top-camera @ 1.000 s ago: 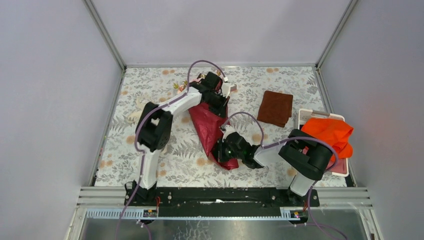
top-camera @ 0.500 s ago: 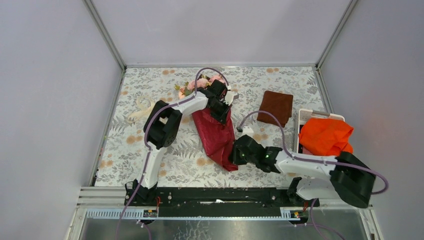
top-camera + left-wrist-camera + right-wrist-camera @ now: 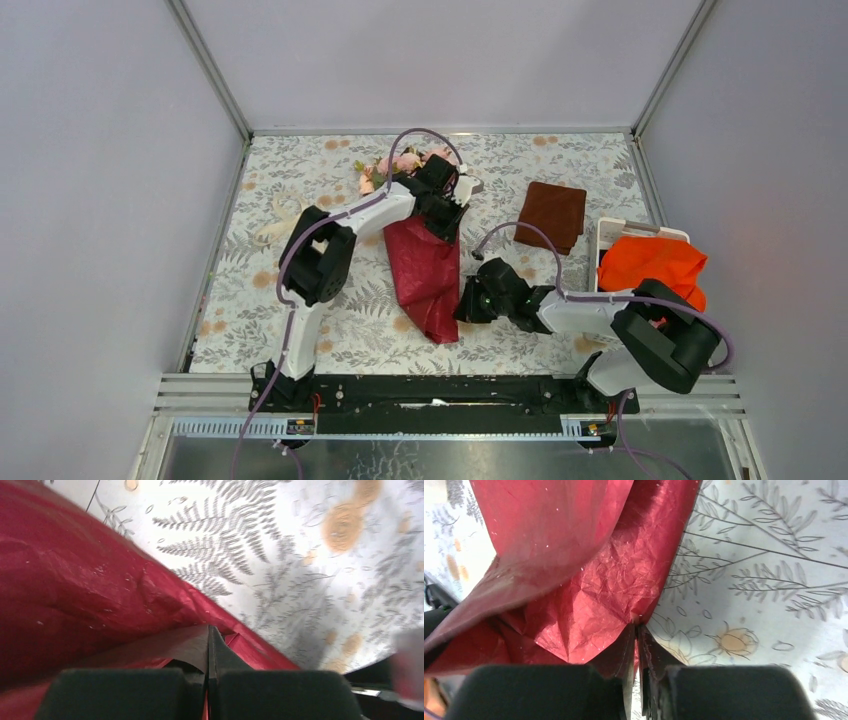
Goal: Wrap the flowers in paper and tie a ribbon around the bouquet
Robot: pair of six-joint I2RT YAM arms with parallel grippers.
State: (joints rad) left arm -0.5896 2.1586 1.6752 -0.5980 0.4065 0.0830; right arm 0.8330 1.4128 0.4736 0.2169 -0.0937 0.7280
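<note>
While both arms grip the paper [image 3: 425, 275], the flowers [image 3: 393, 165] show at its far end.
Left gripper [image 3: 209, 632]: jaws fully closed on the paper's upper edge, just beside the pink blooms; a strip of crimson shows between the fingers. Right gripper [image 3: 638, 630]: jaws almost closed, with a fold of the crimson sheet caught in the narrow gap at the lower right edge. The paper lies mid-table as a loose cone, wide toward the flowers and narrowing toward the arm bases. The ribbon [image 3: 278, 222] lies well apart at the left edge of the patterned table [image 3: 250, 320]. A brown folded cloth [image 3: 552, 215] sits right of the paper, and an orange cloth [image 3: 650, 265] rests on a white tray [image 3: 607, 232].
</note>
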